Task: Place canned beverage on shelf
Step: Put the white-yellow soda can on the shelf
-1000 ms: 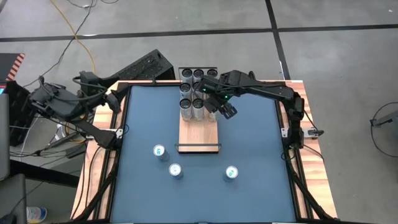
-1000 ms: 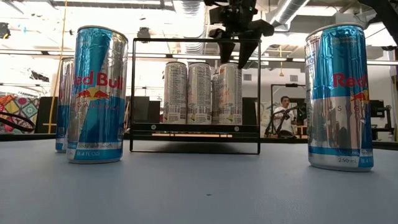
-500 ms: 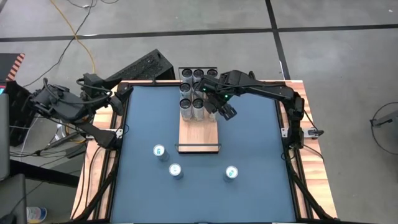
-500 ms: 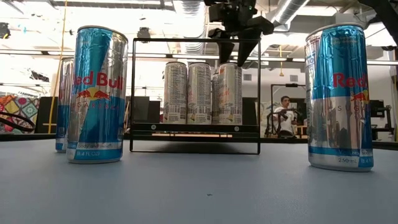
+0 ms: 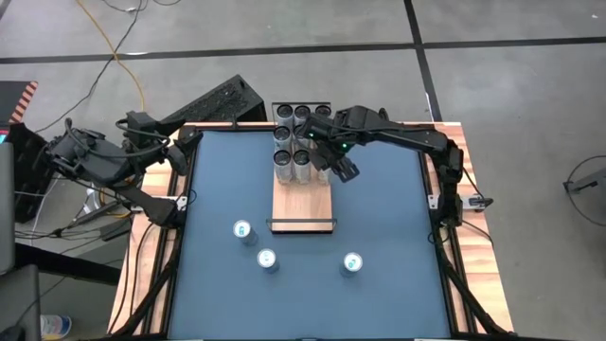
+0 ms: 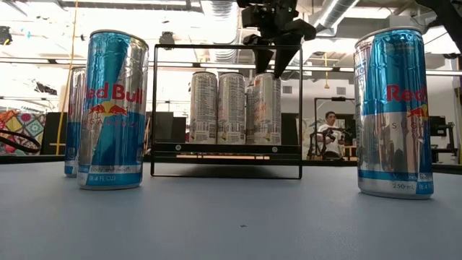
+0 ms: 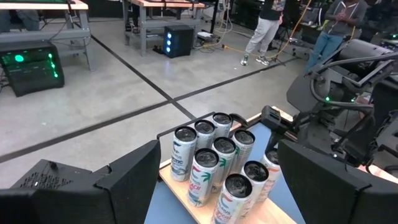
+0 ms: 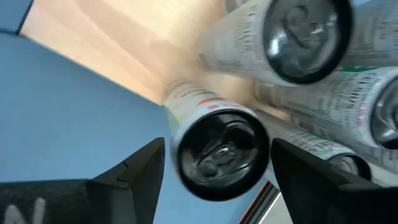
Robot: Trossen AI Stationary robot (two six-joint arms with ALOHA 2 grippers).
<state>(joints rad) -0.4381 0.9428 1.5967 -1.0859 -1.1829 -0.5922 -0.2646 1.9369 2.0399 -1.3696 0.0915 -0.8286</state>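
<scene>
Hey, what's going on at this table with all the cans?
The right gripper hangs with its fingers apart just above a can at the edge of the group of cans on the wooden shelf. In the right wrist view that can sits between the fingers, but they do not seem to be gripping it. Three blue cans stand loose on the blue table in front of the shelf. The left gripper waits open by the table's left edge.

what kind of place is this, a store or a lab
Likely a robotics lab or workshop, not a store: bare concrete floor with taped lines, exposed ceiling ducts, and workbenches with people beyond the table.
</scene>
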